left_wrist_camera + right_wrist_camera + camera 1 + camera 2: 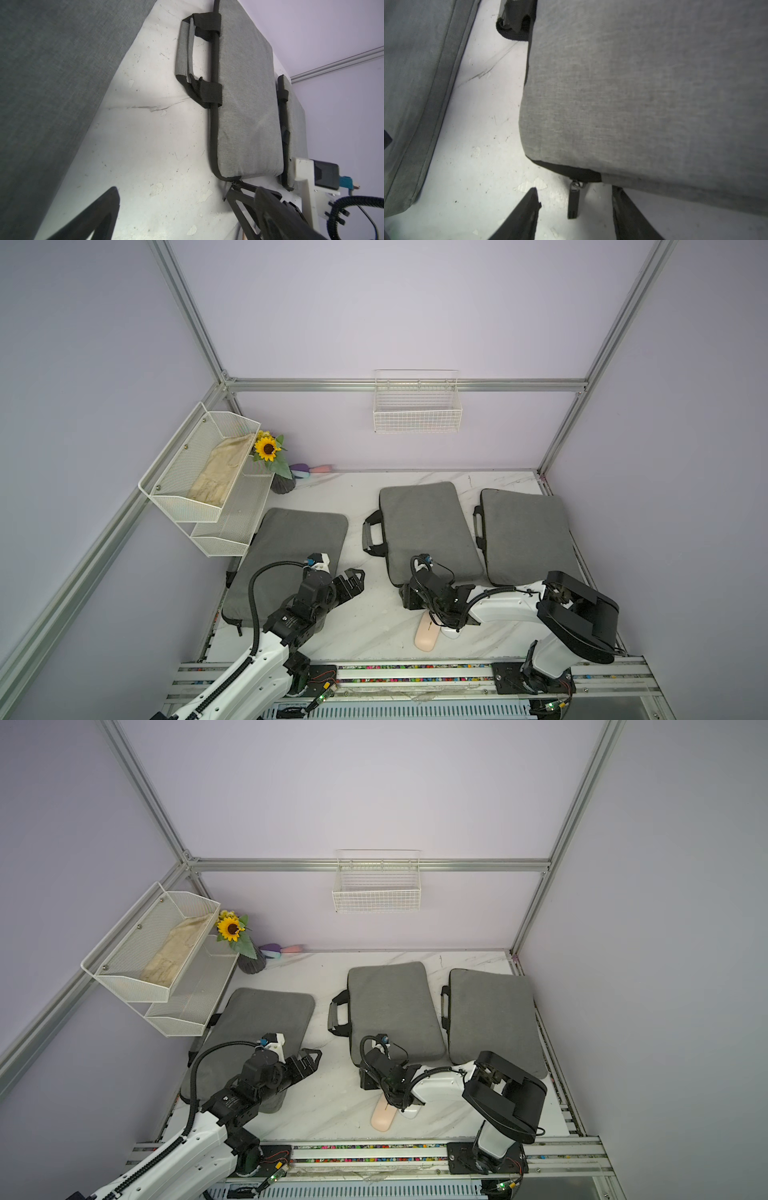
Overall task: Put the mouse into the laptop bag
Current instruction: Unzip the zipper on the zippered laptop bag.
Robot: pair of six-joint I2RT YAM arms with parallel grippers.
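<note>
Right wrist view: right pincer [574, 188], unclenched, is straddling black zipper tab [573, 204] of grey fabric laptop bag [643, 93]; floppy, probably needing pinching mid-length; left pincer [358, 583] idling released.

No legible text, labels or numbers

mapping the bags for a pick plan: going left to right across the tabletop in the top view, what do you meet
left laptop bag → middle laptop bag → right laptop bag
</note>
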